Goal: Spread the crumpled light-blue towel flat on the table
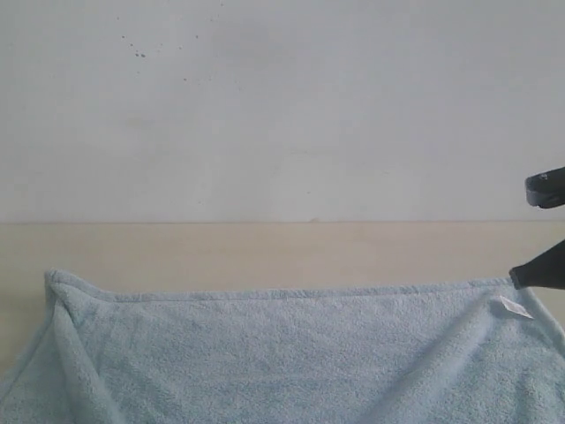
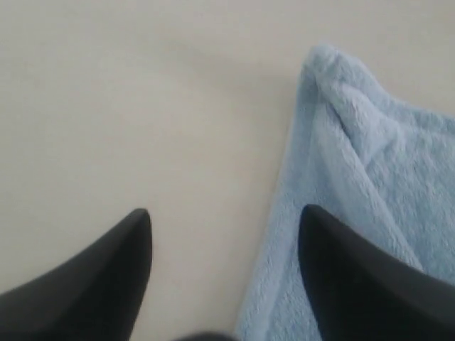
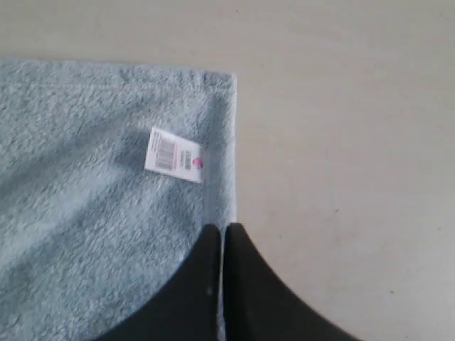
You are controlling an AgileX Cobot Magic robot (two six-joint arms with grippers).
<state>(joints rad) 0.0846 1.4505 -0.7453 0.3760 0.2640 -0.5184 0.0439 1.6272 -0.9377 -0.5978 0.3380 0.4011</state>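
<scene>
The light-blue towel [image 1: 282, 353] lies across the near part of the beige table [image 1: 265, 247]. Its far hem runs straight, and its far left corner [image 1: 55, 279] is folded over. A white tag [image 1: 515, 306] sits near the far right corner. My right gripper [image 1: 523, 275] is at that corner. In the right wrist view this gripper [image 3: 222, 229] is shut in the air over the towel's [image 3: 85, 177] side hem, just below the tag [image 3: 173, 154]. My left gripper [image 2: 226, 213] is open, one finger over bare table [image 2: 142, 106] and the other over the towel's [image 2: 370, 156] folded edge. It holds nothing.
A white wall [image 1: 282, 106] with a few dark specks rises behind the table's far edge [image 1: 282, 222]. A strip of bare table runs between the towel's far hem and that edge. Another dark piece of the right arm [image 1: 547, 187] shows at the right border.
</scene>
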